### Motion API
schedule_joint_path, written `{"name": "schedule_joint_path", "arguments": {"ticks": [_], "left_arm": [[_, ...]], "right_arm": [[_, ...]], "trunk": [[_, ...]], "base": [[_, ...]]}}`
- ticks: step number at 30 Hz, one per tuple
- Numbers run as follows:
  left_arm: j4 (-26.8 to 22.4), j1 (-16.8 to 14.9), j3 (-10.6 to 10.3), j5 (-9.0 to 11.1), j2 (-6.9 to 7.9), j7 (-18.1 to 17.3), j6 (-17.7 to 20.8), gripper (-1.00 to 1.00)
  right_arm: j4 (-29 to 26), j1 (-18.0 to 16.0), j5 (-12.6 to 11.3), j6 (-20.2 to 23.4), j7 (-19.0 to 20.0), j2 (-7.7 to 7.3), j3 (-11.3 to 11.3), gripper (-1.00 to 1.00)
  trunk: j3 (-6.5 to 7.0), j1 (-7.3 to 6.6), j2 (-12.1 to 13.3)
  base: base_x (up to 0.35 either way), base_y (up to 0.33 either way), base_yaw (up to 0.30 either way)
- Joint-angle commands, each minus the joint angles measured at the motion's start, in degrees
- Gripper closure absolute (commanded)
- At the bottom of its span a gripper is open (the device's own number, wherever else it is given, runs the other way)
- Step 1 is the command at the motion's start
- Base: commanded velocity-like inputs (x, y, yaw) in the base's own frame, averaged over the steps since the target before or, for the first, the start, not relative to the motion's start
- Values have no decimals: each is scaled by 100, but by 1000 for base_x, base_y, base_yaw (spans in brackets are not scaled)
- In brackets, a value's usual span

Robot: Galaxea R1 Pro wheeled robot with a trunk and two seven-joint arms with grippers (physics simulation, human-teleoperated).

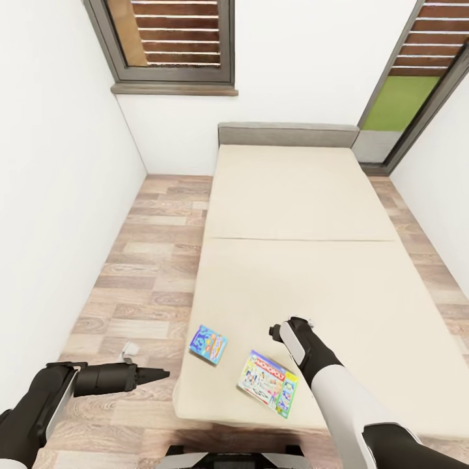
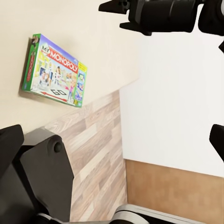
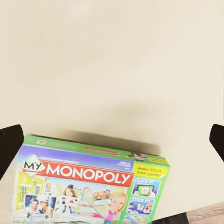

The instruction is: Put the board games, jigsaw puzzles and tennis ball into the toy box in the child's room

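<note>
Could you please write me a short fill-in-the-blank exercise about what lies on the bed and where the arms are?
1. The green-edged game box bears the printed word ____.
2. Both game boxes lie flat on the beige ____.
3. The blue game box lies nearer the robot's ____ gripper than the other box does.
4. The right gripper hovers above the bed, while the left gripper is over the wood ____.

Missing words: Monopoly; mattress; left; floor
</note>
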Motion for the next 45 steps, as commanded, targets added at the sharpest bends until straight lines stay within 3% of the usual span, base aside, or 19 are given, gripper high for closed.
{"name": "schedule_joint_path", "arguments": {"ticks": [1, 45], "left_arm": [[0, -3, 4, -2, 3, -23, 60, -100], [0, -3, 4, -2, 3, -23, 45, -100]], "right_arm": [[-10, -2, -46, 17, -44, 0, 1, -100], [-10, -1, -70, 17, -44, 4, 8, -100]], "trunk": [[-18, 3, -10], [-433, 3, -10]], "base": [[0, 186, 0], [0, 38, 0]]}}
